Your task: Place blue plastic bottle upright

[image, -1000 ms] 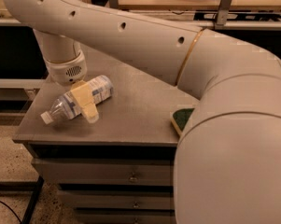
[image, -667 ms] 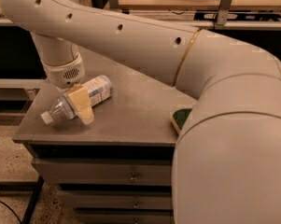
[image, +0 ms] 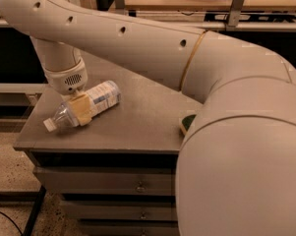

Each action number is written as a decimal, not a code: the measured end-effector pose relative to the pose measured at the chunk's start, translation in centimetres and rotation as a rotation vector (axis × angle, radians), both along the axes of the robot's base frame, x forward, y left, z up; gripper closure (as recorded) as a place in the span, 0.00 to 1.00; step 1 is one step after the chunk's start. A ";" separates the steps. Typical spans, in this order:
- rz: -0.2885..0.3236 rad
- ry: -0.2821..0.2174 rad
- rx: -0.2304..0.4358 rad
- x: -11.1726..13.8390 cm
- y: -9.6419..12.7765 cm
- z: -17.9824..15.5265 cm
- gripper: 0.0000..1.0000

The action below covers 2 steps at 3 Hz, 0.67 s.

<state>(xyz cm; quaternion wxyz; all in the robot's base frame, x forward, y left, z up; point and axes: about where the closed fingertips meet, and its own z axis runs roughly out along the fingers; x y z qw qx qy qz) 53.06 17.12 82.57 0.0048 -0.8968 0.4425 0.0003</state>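
The blue plastic bottle (image: 102,98) lies on its side on the grey cabinet top (image: 137,129). Its white cap points to the front left and its base to the back right. It is clear plastic with a pale blue-and-white label. My gripper (image: 80,111) comes down from the white wrist above and sits across the bottle's middle, between the label and the neck. The gripper hides part of the bottle behind it.
A small green object (image: 188,122) lies near the right side of the top, partly hidden by my arm. Drawers (image: 137,183) are below the top. My large arm fills the right side of the view. A shelf rack stands behind.
My gripper has shifted a little to the left along the bottle, toward its neck. The bottle has stayed lying in the same place.
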 end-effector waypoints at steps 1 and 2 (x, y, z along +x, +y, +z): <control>0.000 -0.007 0.014 0.2 0.4 -0.1 0.88; 0.000 -0.012 0.024 0.4 0.7 -0.2 1.00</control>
